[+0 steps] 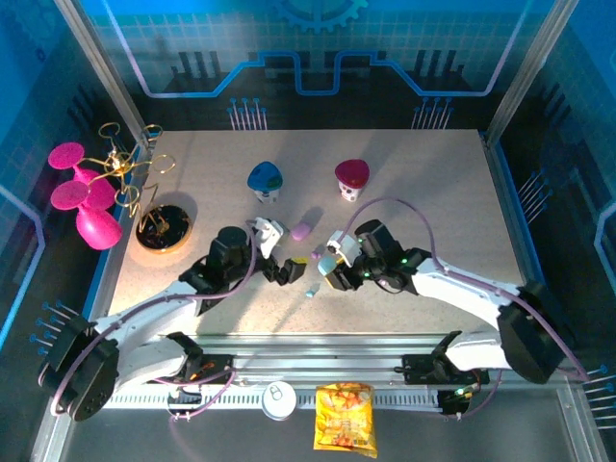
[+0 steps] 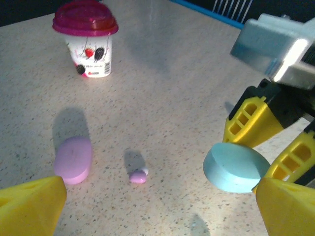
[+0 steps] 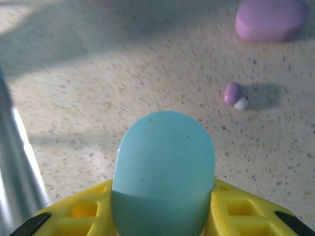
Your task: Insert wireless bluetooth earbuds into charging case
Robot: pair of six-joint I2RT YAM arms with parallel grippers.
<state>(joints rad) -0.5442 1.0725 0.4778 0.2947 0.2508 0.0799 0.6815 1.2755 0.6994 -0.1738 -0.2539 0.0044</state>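
Pale-blue charging case [image 3: 162, 162] sits clamped between the right jaws, over the speckled bench [image 2: 172, 98]. Left jaws stand wide apart, holding nothing. 1 lilac earbud [image 2: 138, 176] lies on the bench near the lilac case [image 2: 73, 159].

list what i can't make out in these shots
- light blue case, right wrist view: lower end hidden between the right fingers.
- lilac case, right wrist view: upper edge cut off by the frame.
- left fingers, left wrist view: cut off by the bottom edge.
- light blue speck, top view: too small to confirm it is an earbud.
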